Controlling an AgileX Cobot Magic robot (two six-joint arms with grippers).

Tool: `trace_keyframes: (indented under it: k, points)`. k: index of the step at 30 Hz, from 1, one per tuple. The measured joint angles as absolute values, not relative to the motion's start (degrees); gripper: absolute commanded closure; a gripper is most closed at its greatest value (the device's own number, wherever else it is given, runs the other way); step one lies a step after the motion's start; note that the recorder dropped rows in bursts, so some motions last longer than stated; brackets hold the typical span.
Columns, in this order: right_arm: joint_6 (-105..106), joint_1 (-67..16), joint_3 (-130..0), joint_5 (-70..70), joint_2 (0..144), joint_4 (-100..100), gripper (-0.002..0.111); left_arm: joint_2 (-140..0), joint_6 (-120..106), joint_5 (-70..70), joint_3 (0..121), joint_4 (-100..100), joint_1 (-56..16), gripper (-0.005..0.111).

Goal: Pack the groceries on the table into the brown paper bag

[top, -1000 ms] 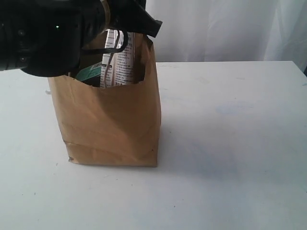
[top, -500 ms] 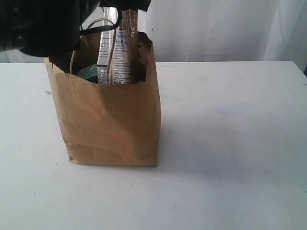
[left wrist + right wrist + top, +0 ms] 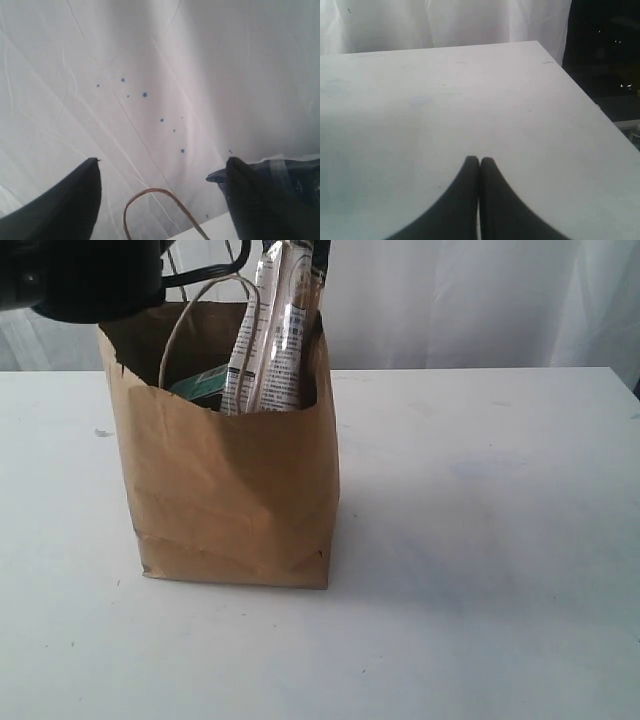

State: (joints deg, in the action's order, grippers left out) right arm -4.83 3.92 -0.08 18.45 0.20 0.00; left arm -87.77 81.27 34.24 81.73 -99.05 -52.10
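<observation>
The brown paper bag (image 3: 235, 490) stands upright on the table (image 3: 480, 540), left of centre. The long white-black twin packet (image 3: 272, 340) stands in it, leaning right, its top above the rim. A teal-green item (image 3: 200, 386) shows just inside the mouth. My left arm (image 3: 80, 275) hangs above the bag's left side. In the left wrist view my left gripper (image 3: 162, 165) is open with nothing between its fingers; a twine handle (image 3: 150, 192) loops below and the packet's end (image 3: 295, 170) lies beside one finger. My right gripper (image 3: 480, 160) is shut over bare table (image 3: 445, 100).
A white curtain (image 3: 450, 300) hangs behind the table. The table's right edge (image 3: 580, 90) drops off to a dark area. The bag's other twine handle (image 3: 185, 315) arches over its mouth.
My left arm has lifted up and away from the bag's mouth, letting go of the packet. The packet stays in the bag and now leans to the right. The right gripper has not moved.
</observation>
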Motion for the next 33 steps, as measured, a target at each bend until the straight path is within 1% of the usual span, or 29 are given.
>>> trace_keyframes:
  k: [8, 16, 19, 20, 21, 23, 26, 28, 31, 33]
  points:
    - [-4.8, 3.9, -0.1, 18.4, 0.2, 0.0, 0.108, -86.3, 77.7, 34.7, 81.7, -98.4, -52.1, 0.035]
    - [-4.8, 3.9, -0.1, 18.4, 0.2, 0.0, 0.108, -78.2, 73.6, 35.8, 81.7, -92.0, -52.1, 0.035]
    - [-4.8, 3.9, -0.1, 18.4, 0.2, 0.0, 0.108, -74.6, 67.5, 37.8, 81.7, -87.2, -52.1, 0.038]
    - [-4.8, 3.9, -0.1, 18.4, 0.2, 0.0, 0.108, -73.4, 65.0, 38.9, 81.7, -85.6, -52.1, 0.041]
    - [-4.8, 3.9, -0.1, 18.4, 0.2, 0.0, 0.108, -72.5, 63.0, 40.0, 81.7, -84.4, -52.1, 0.046]
    - [-4.8, 3.9, -0.1, 18.4, 0.2, 0.0, 0.108, -70.4, 58.1, 43.8, 81.7, -82.3, -52.1, 0.059]
    - [-4.8, 3.9, -0.1, 18.4, 0.2, 0.0, 0.108, -68.4, 51.7, 51.4, 81.8, -81.7, -51.8, 0.088]
    - [-4.8, 3.9, -0.1, 18.4, 0.2, 0.0, 0.108, -68.0, 47.6, 55.8, 81.8, -82.1, -50.2, 0.107]
    - [-4.8, 3.9, -0.1, 18.4, 0.2, 0.0, 0.108, -67.7, 44.0, 58.5, 80.3, -82.5, -45.1, 0.107]
    - [-4.8, 3.9, -0.1, 18.4, 0.2, 0.0, 0.108, -67.7, 43.8, 57.5, 78.2, -82.5, -39.9, 0.107]
